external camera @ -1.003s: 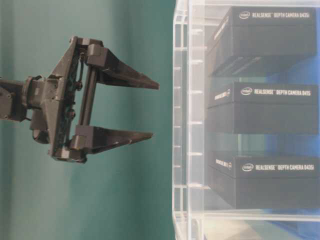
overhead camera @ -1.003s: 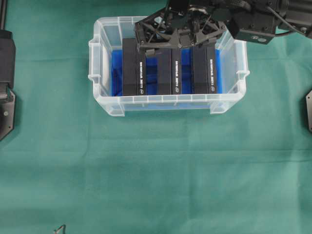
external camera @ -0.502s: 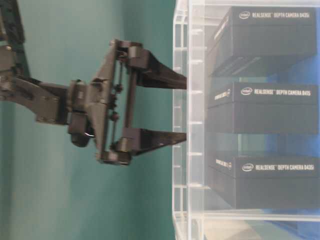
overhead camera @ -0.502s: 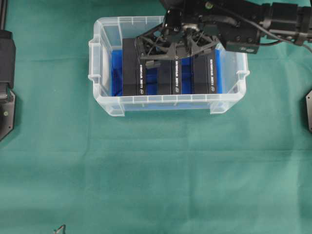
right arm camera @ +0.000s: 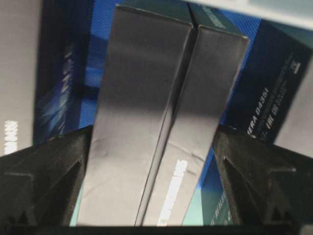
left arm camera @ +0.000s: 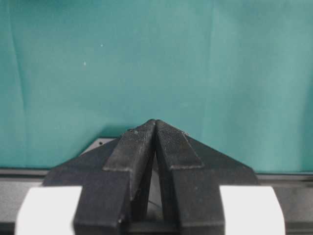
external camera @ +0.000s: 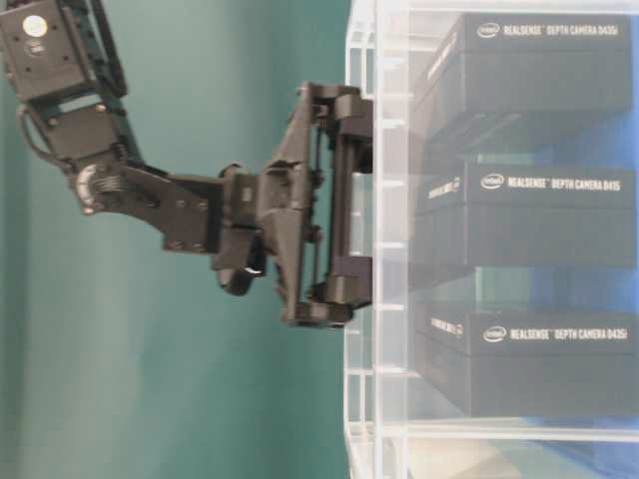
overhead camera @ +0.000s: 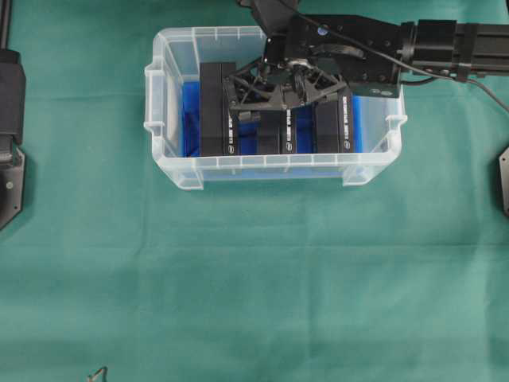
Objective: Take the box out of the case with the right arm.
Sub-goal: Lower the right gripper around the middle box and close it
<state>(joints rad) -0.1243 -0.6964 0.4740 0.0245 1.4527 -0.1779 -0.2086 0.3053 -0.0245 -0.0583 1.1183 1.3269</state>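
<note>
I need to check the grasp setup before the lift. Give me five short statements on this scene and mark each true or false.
1. The clear plastic case with the blue floor holds three black boxes. True.
2. The right arm's black lattice gripper is shut on the middle black box. False: its jaws stand wide open, one on each side of that box.
3. The right gripper has its jaws inside the case. True.
4. The left gripper is wide open. False: its fingertips are together.
5. The middle box already lies on the green cloth. False: it is in the case.
</note>
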